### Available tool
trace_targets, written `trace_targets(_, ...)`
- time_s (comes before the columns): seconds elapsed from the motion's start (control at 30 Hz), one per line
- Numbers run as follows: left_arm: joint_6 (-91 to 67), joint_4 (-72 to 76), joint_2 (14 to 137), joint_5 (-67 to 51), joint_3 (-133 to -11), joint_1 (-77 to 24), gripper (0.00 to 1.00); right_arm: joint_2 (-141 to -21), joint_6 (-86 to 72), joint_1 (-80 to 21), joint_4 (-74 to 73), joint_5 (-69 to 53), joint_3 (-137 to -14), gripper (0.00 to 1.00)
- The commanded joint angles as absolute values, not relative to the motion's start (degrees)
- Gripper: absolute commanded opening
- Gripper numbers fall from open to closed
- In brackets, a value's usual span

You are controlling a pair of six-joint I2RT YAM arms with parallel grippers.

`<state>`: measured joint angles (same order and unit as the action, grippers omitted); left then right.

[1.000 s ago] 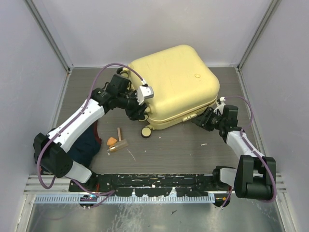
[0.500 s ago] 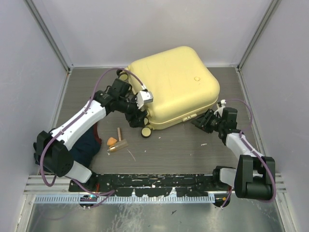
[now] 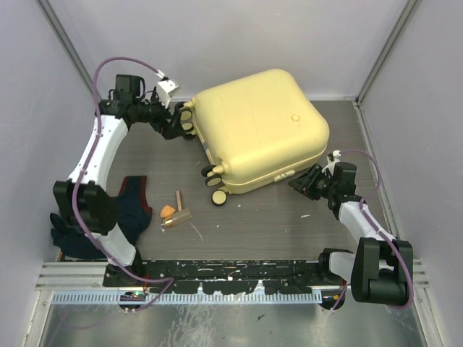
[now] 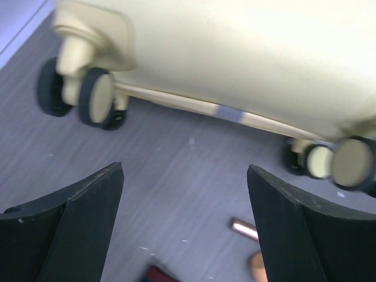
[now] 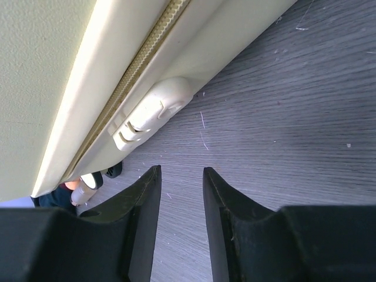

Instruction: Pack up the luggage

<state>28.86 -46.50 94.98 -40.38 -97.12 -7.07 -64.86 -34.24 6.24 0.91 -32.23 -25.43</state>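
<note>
Note that the luggage (image 3: 260, 123) lay flat and shut on the table (image 3: 275, 224), toward the back and centre, with its broad shell facing up. Its wheels (image 4: 94, 97) faced the left side, so its long axis ran from the wheel end on the left across to the right. The left gripper (image 3: 179, 123) stood just beside the far wheel corner. In the left wrist view its fingers (image 4: 76, 217) were spread wide and held nothing, and the wheel edge crossed the view just beyond the fingertips. The right gripper (image 3: 302, 181) stood just beside the near-right side of the case. In the right wrist view its fingers (image 5: 141, 217) stood close together with a narrow gap and pinched nothing. The zip seam (image 5: 147, 53) and a pale moulded fitting (image 5: 154, 111) lay ahead of the tips and slightly to their left, running diagonally across the view. You could judge from this that the right arm was better placed for any move on the seam or the fitting, while the left arm could only reach the wheel end. A dark cloth (image 3: 132, 210) and a few small items (image 3: 173, 212) lay on the table at the near left, well apart from the right gripper and on the left arm's side. With these outside a shut shell, packing was probably unfinished.
</note>
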Motion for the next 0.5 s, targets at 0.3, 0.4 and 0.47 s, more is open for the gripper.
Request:
trace_targets(0.3, 39.31, -42.54, 119.89, -36.12, -121.58, -3.61, 0.91, -63.59, -33.68, 6.50, 0.86, -31.29, -25.14, 0.40)
trace_targets(0.4, 39.18, -42.56, 123.89, -39.82, -125.64, -3.60, 0.90, -63.90, -33.72, 6.43, 0.77, -31.29, -25.34, 0.40)
trace_targets(0.47, 38.90, -43.38, 126.09, -41.57, -128.60, -3.62, 0.88, -64.13, -33.70, 6.45, 0.70, -31.07, -25.42, 0.40)
